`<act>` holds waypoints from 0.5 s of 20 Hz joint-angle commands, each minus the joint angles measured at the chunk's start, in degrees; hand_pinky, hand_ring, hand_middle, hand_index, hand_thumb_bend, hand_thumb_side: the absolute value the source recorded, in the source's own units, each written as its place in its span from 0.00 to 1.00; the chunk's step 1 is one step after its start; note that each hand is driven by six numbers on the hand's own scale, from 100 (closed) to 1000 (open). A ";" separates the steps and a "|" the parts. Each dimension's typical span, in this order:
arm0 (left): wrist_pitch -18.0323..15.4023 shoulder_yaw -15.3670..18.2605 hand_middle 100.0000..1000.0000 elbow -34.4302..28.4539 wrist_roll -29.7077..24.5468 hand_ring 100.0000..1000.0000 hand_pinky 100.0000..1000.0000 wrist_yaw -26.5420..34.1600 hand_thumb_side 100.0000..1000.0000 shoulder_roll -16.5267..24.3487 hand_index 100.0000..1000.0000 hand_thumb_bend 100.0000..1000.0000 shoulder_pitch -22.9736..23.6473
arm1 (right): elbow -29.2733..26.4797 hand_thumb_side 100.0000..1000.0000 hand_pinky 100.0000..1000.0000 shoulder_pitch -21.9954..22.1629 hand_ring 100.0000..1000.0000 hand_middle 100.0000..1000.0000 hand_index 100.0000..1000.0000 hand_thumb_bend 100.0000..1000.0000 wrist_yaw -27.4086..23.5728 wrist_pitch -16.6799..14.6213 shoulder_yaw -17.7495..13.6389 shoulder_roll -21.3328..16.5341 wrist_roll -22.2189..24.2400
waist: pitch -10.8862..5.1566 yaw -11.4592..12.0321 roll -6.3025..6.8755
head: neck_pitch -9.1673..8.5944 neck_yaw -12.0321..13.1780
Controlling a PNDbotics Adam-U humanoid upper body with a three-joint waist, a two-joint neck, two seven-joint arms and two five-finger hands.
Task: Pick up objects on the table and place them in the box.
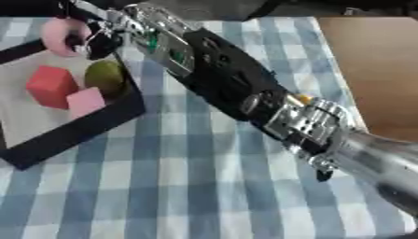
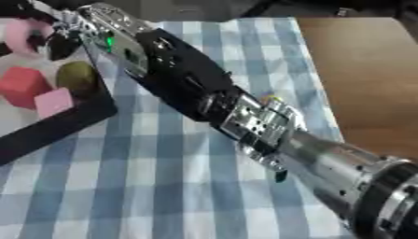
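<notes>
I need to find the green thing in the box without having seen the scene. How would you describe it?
Look at the black-walled box at the left of the checked cloth. Near its right wall, beside a red block and a pink block, lies the olive-green object. It alone is rounded and green; its neighbours are angular.

Two head-mounted eyes, steeply downward, close over the same checked table (image 1: 204, 186).
</notes>
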 commanded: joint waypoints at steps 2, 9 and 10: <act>0.01 0.39 0.81 -0.61 -0.53 0.96 0.86 0.11 0.75 0.95 0.84 0.00 -1.01 | 1.42 0.00 0.77 -0.59 0.68 0.52 0.68 0.00 1.89 -1.45 -0.11 0.64 0.27 | -0.16 0.48 -0.42 | -0.11 -0.88; 0.09 0.61 0.81 -0.41 -0.68 0.96 0.86 0.10 0.75 1.11 0.84 0.00 -0.78 | 1.56 0.01 0.84 -0.18 0.83 0.74 0.87 0.25 3.39 -3.39 -0.14 0.33 1.47 | -0.02 0.48 -0.69 | -0.11 -0.89; 0.08 0.63 0.81 -0.39 -0.69 0.96 0.86 0.11 0.75 1.12 0.84 0.00 -0.77 | 1.22 0.09 0.85 -0.20 0.85 0.76 0.88 0.33 3.37 -3.53 -0.21 0.18 1.52 | -0.03 0.45 -0.69 | -0.11 -0.87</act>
